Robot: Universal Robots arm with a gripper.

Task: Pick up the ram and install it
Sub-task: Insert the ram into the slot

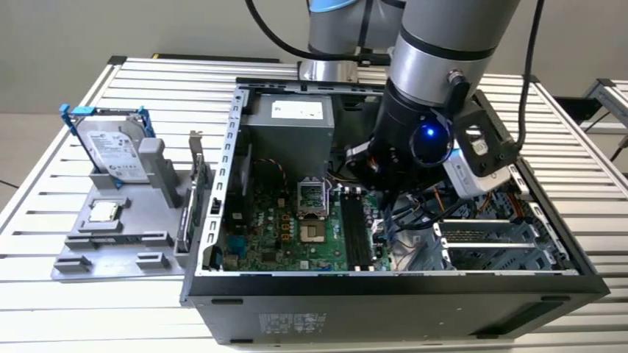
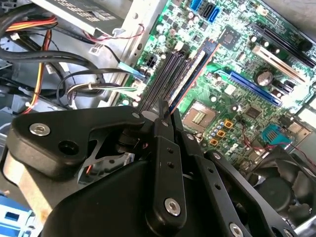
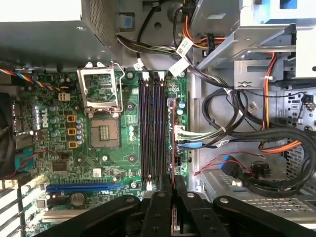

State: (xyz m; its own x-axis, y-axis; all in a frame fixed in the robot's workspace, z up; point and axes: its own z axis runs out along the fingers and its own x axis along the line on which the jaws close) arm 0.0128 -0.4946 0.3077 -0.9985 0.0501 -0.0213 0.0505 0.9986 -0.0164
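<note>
I see the ram [image 3: 172, 138] edge-on as a thin strip with a reddish edge, gripped between my black fingers. My gripper [image 3: 172, 182] is shut on it inside the open computer case [image 1: 393, 294]. In the second wrist view the ram [image 2: 195, 69] runs out from the gripper [image 2: 168, 111] alongside the black memory slots [image 2: 168, 74]. It lies parallel to the two empty black slots [image 3: 150, 133], just on their cable side, low over the green motherboard [image 3: 113, 148]. I cannot tell whether it is seated in a slot.
An open processor socket [image 3: 103, 131] lies beside the slots. Cable bundles [image 3: 237, 133] and a drive cage crowd the other side. Outside the case, a grey holder [image 1: 108, 243] carries a silver hard drive with blue brackets [image 1: 113, 151] and a small square chip [image 1: 106, 211].
</note>
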